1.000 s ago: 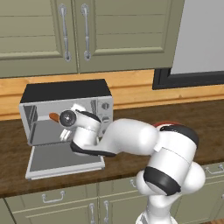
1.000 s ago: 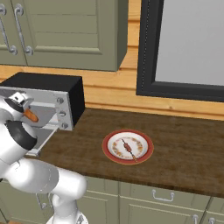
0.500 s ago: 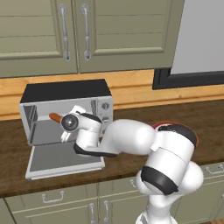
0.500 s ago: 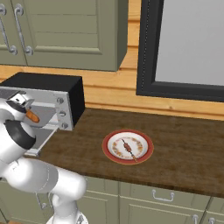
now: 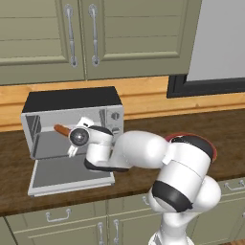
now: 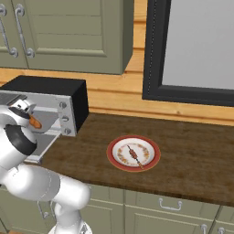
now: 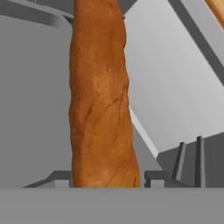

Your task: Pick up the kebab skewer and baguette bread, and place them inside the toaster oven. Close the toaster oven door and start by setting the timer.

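- The claw point(image 5: 72, 138) is closed on the baguette bread point(image 7: 99, 96); in the hand view the loaf rises from between the two finger tips.
- The baguette bread sits at the mouth of the toaster oven point(image 5: 72, 99), one end pointing into the cavity. The toaster oven door point(image 5: 69, 174) lies folded down flat on the bench point(image 6: 192, 160).
- The kebab skewer point(image 6: 135, 155) lies on the red-rimmed plate point(image 6: 114, 160), well apart from the oven, to the right along the bench.
- Handling, as a judgement: the loaf appears light and stiff with a rough crust, so slip is unlikely. Held near the middle, its length acts less as a lever and is less likely to pivot.
- Handling, as a judgement: the skewer looks thin and light. A grasp across the meat chunks offers more surface than the bare stick.
- Change from half a second ago: the hand and loaf have moved slightly down and to the right. Plate and skewer are unmoved.
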{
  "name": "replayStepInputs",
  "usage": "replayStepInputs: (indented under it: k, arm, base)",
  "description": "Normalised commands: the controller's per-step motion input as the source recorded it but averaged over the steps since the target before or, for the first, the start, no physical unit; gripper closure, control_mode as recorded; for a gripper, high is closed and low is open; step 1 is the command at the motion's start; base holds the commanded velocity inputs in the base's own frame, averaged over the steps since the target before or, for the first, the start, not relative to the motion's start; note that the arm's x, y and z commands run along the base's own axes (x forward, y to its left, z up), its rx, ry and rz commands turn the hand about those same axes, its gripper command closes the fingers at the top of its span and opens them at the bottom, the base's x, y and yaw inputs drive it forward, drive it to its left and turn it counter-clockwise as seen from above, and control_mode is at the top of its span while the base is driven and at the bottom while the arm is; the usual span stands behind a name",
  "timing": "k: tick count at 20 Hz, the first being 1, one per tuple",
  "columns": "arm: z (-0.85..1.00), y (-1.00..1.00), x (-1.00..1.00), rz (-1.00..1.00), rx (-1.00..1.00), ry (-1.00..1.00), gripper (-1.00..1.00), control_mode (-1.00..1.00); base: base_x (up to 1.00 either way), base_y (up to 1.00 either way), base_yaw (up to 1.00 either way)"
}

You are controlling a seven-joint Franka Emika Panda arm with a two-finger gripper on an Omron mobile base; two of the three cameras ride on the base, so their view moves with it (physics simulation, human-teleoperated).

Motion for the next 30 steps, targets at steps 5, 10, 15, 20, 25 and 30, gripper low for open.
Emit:
replayStepInputs:
  k: [5, 10, 15, 20, 25, 30]
  arm:
    - [0.00, 0.00, 0.00, 0.04, 0.00, 0.00, -1.00, -1.00]
    - [0.00, 0.00, 0.00, 0.04, 0.00, 0.00, -1.00, -1.00]
    - [0.20, 0.00, -0.15, 0.02, 0.04, 0.01, -1.00, -1.00]
    - [0.61, -0.14, -0.46, -0.04, 0.16, 0.09, -1.00, -1.00]
    - [0.78, -0.65, -0.35, -0.11, 0.12, 0.03, -1.00, -1.00]
    - [0.60, -0.96, -0.39, -0.19, 0.10, 0.09, -1.00, -1.00]
  base:
    - [0.00, 0.00, 0.00]
    - [0.00, 0.00, 0.00]
    - [0.00, 0.00, 0.00]
    - [0.00, 0.00, 0.00]
    - [0.00, 0.00, 0.00]
    - [0.00, 0.00, 0.00]
